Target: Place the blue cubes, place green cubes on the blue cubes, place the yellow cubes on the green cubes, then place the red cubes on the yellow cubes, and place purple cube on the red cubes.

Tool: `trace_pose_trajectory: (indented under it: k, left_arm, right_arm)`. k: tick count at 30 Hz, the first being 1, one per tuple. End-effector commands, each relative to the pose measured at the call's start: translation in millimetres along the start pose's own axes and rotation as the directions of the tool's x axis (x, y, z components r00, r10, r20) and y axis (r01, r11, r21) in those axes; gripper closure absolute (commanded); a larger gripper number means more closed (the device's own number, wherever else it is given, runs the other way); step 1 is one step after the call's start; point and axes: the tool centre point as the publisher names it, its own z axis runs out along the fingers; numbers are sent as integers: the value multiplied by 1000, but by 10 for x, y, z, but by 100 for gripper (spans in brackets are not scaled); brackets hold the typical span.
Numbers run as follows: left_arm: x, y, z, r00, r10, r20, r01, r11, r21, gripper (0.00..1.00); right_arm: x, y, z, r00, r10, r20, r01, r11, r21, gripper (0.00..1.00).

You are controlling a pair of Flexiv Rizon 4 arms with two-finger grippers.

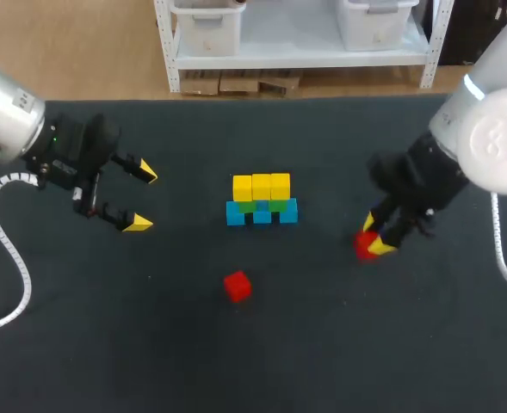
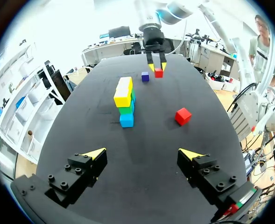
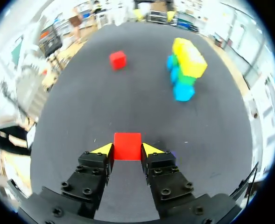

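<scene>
Red cube [image 3: 127, 145] gripped between right fingers [image 3: 102, 150], purple cube [image 3: 173, 154] barely peeking beside them; left fingers [image 2: 95, 154] apart.

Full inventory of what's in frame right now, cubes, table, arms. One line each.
blue cubes: three, blue, a row mid-table.
green cubes: at least two show, green, on the blue cubes, partly hidden by the yellow.
yellow cubes: three, yellow, top row, on the green cubes.
loose red cube: one, red, on the table, apart from the blue cubes.
held red cube: one, red, between the right claw's fingers.
purple cube: one, purple, on the table beside the right claw.
table: one, dark top, under everything.
left claw: one, open, empty, left of the cubes.
right claw: one, shut on the held red cube.
</scene>
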Motion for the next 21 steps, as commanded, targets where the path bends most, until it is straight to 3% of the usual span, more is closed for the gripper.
trace_pose_trajectory:
  k: [1, 8, 21]
  left_arm:
    - [16, -15, -3, 1000, 4, 6, -4, 1000, -4, 0]
    - [16, -15, -3, 1000, 4, 6, -4, 1000, -4, 0]
    - [16, -15, -3, 1000, 4, 6, -4, 1000, -4, 0]
  right_arm:
    - [-187, -147, -185, 999, 43, -4, -43, 999, 23, 100]
    - [-556, -480, -358, 997, 69, -27, -66, 994, 86, 100]
    - [-1167, -890, -332, 995, 98, -30, -93, 987, 128, 100]
